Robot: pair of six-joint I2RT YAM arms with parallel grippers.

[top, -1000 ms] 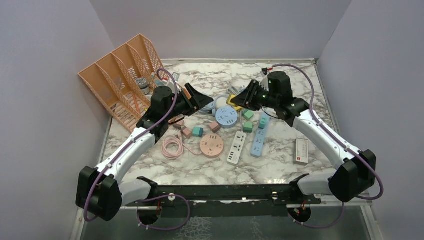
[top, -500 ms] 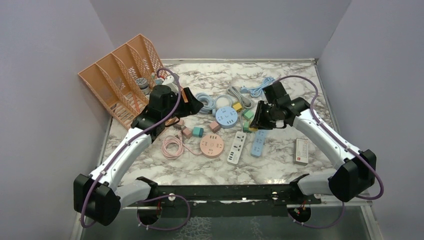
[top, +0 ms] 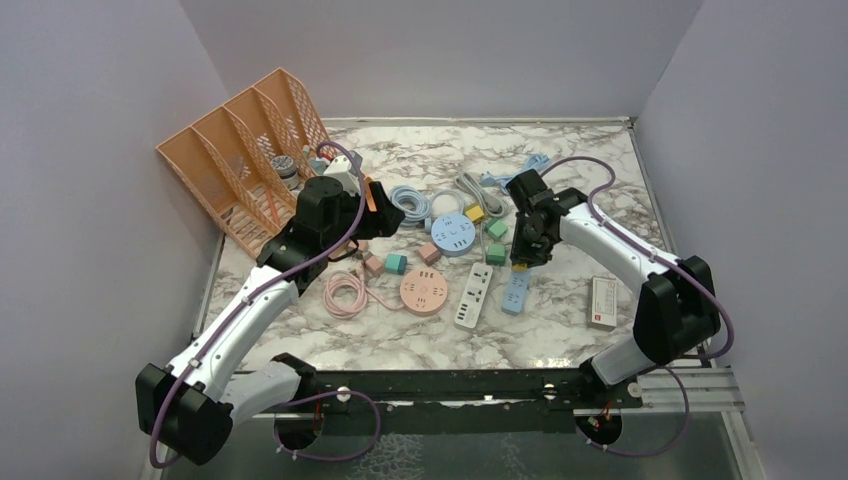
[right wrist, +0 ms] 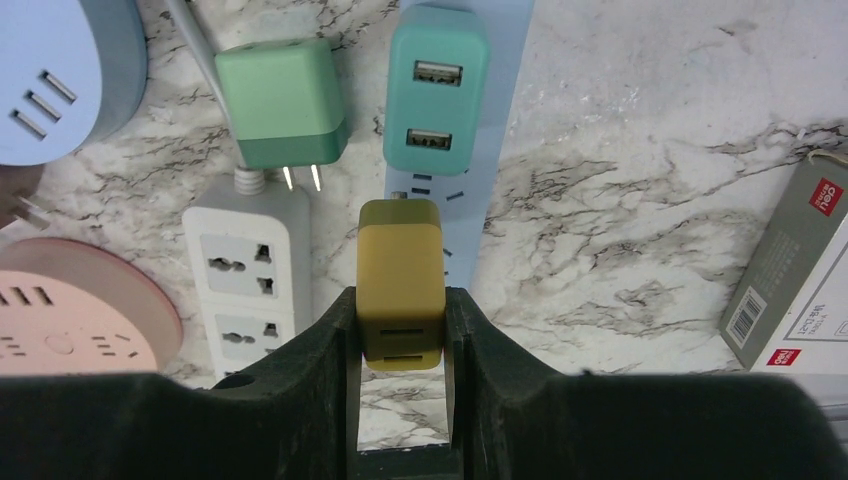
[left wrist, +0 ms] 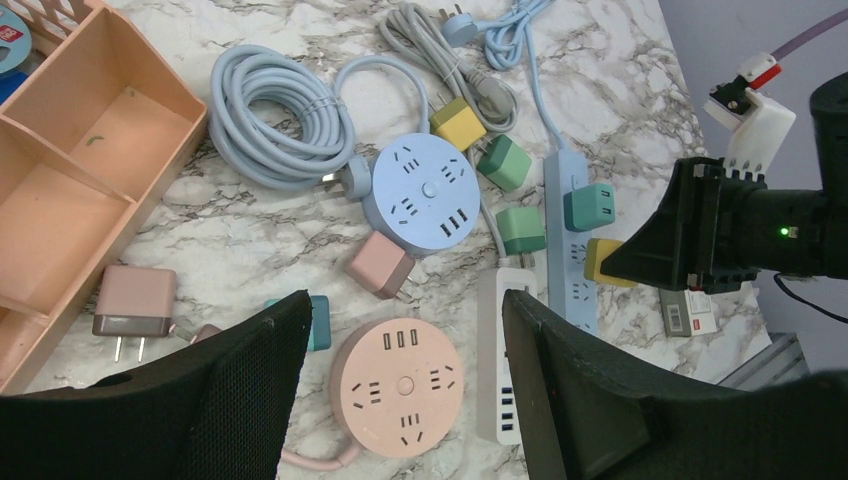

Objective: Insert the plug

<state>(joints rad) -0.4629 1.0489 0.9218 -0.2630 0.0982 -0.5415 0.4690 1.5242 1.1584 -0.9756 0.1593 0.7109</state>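
Observation:
My right gripper point(right wrist: 400, 300) is shut on a yellow plug adapter point(right wrist: 400, 255) and holds it low over the light blue power strip point(right wrist: 508, 60), just below a teal USB adapter point(right wrist: 437, 90) that sits plugged into that strip. The prongs are hidden under the adapter. In the top view the right gripper point(top: 520, 260) stands over the blue strip point(top: 515, 292). My left gripper point(left wrist: 405, 300) is open and empty, hovering beside the orange rack, just left of the coiled light blue cable. In the top view it point(top: 385, 212) is left of the middle.
A white power strip point(top: 473, 295) lies left of the blue one. A blue round socket point(top: 453, 233), green, pink and teal adapters, a second yellow adapter point(top: 475, 212) and coiled cables lie around. An orange file rack point(top: 240, 150) stands at the back left. A white box point(top: 603, 302) lies right.
My right gripper has swung from raised near the table's middle down to the blue strip, with the yellow adapter in it. My left gripper has drawn back slightly to the left.

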